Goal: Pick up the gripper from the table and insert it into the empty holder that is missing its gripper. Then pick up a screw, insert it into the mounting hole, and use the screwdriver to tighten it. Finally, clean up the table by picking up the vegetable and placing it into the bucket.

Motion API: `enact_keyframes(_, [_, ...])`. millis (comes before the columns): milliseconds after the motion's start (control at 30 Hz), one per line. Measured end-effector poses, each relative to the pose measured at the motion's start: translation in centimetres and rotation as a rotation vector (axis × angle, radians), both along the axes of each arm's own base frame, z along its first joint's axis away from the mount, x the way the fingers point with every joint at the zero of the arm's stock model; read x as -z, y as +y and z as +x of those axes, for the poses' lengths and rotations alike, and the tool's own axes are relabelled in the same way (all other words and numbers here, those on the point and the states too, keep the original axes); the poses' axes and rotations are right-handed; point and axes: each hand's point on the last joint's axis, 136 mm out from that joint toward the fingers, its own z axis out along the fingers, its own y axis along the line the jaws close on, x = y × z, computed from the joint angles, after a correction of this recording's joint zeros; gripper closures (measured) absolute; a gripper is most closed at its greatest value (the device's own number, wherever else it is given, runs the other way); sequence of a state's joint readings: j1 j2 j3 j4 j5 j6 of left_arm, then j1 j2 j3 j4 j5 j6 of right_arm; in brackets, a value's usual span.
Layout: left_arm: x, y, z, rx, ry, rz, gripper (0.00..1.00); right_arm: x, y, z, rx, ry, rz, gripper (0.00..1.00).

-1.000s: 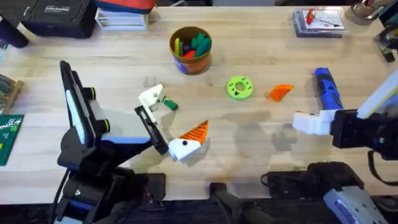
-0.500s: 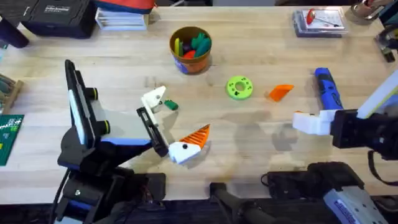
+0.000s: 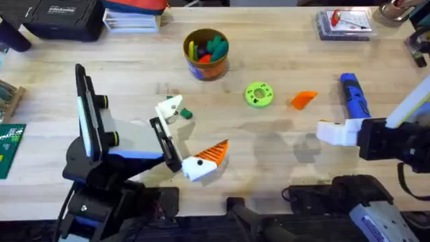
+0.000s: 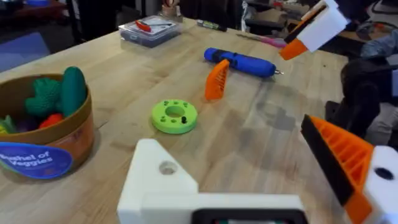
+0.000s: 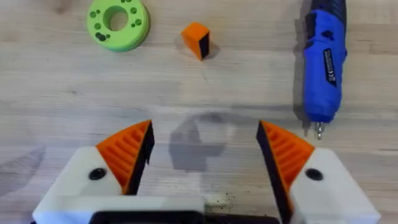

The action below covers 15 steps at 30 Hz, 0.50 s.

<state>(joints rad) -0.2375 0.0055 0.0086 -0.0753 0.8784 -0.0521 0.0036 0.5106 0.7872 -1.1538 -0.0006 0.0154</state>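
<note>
The orange wedge-shaped gripper (image 3: 303,99) lies on the table (image 3: 282,154), right of a green disc (image 3: 259,94). It also shows in the wrist views (image 4: 217,79) (image 5: 197,39). My left gripper (image 3: 193,131) stands open. One of its fingers is the bare white holder (image 3: 168,107) (image 4: 158,180); the other carries an orange pad (image 4: 342,155). The small green vegetable (image 3: 183,114) lies right beside the holder. The blue screwdriver (image 3: 354,96) (image 5: 324,62) rests at the right. My right gripper (image 3: 329,131) (image 5: 205,155) hovers open and holds nothing, near the screwdriver's tip.
The bucket (image 3: 206,52) (image 4: 43,124) of toy vegetables stands at the back centre. A clear box (image 3: 344,23) sits back right, a black case (image 3: 60,19) back left and a green circuit board (image 3: 10,148) at the left edge. The green disc (image 5: 118,23) has holes.
My left gripper has drifted slightly to the right and toward the front edge. The right arm and the loose things on the table have stayed put.
</note>
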Motion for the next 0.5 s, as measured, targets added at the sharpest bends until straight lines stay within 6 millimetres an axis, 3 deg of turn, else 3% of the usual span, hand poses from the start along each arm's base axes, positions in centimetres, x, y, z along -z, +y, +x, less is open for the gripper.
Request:
enact_keyframes(133, [0.0,-0.1,-0.3,0.02,0.002,-0.001,0.014,-0.5,0.0,0.7,0.0,-0.037,0.001,0.008])
enact_keyframes(233, [0.0,-0.2,-0.4,0.024,0.003,-0.001,0.014,-3.6,0.8,4.1,-0.018,-0.22,0.045,0.008])
enact_keyframes(333, [0.0,-0.2,-0.4,0.027,0.003,-0.001,0.015,-6.5,1.9,6.2,-0.055,-0.364,0.102,0.008])
enact_keyframes(500, [0.0,-0.2,-0.4,0.028,0.004,-0.001,0.015,-6.9,2.7,6.2,-0.078,-0.374,0.147,0.008])
